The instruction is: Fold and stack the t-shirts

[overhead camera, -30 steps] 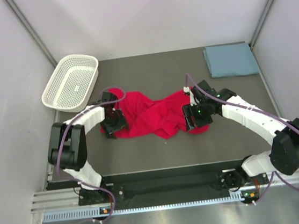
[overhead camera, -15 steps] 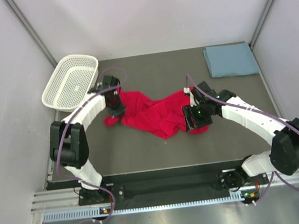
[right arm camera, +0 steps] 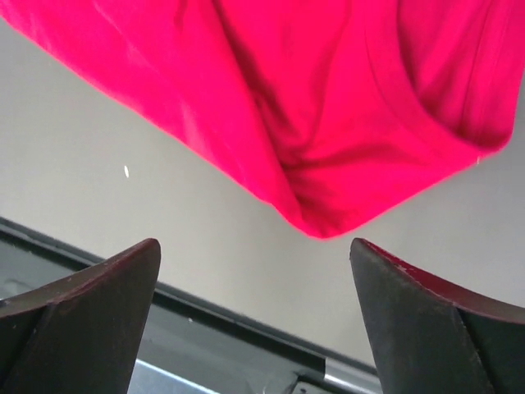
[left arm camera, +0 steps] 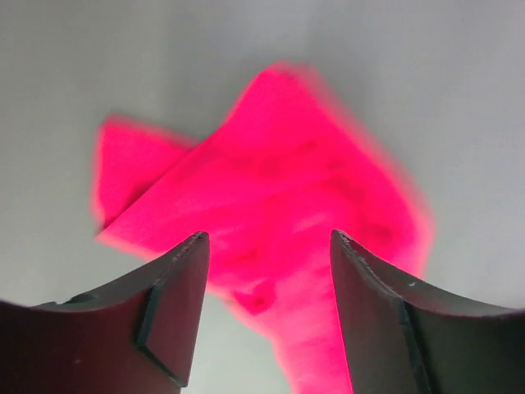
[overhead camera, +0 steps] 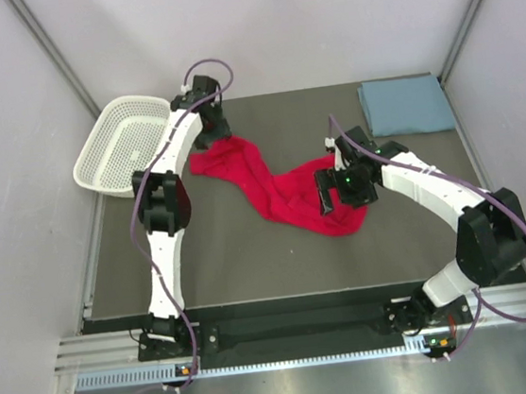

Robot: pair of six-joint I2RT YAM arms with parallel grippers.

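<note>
Here, the top view shows a dark desk [overhead camera: 251,255] carrying two t-shirts and one container. The red t-shirt [overhead camera: 261,183] lies unfolded and rumpled in a slanting band across the middle of the desk, running from the far left towards the near right. The blue-grey t-shirt [overhead camera: 407,106] lies folded into a flat rectangle in the far right corner, well apart from the red one. The white mesh basket [overhead camera: 129,148] sits tilted at the far left corner, overhanging the desk edge, with its perforated floor mostly in view — both shirts lie outside it.

The left end effector [overhead camera: 209,127] reaches to the far edge, just beside the basket and above the far end of the red t-shirt. In the left wrist view, its fingers [left arm camera: 184,304] stand apart, with the blurred red cloth beyond them and nothing gripped. The right end effector [overhead camera: 331,194] hovers over the near right end of the red t-shirt. In the right wrist view — fingers [right arm camera: 90,312] spread wide — the cloth lies free on the desk.
</note>
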